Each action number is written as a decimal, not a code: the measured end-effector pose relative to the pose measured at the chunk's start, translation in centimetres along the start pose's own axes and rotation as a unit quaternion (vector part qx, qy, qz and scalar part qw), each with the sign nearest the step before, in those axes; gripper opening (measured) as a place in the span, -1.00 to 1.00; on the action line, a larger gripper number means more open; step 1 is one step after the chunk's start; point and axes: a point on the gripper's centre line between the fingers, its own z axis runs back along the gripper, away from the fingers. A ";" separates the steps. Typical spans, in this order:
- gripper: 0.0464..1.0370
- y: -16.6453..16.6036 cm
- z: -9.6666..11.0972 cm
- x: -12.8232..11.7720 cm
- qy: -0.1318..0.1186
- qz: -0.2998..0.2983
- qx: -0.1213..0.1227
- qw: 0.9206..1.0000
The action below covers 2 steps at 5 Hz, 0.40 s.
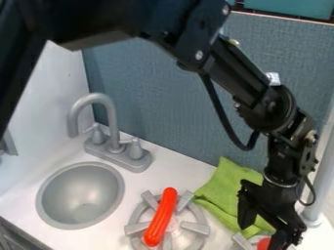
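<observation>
Claw (260,237) pt'g dn, spread, nr red obj (263,243).

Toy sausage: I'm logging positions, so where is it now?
In the camera view, the toy sausage lies across the grey burner, bottom centre, right of the sink.

1. The camera looks down at a slant onto the white surface (159,173), facing the blue-grey back panel (170,117).
2. It stands fairly close (the whole sink basin (81,195) fits in).

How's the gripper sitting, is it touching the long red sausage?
Apart: the camera view shows burner and green cloth between gripper and sausage.
</observation>
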 end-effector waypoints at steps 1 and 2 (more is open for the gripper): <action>0.93 0.0 -0.4 -0.1 0.010 0.006 0.001 1.000; 0.93 0.0 -2.0 0.3 0.017 0.001 -0.005 1.000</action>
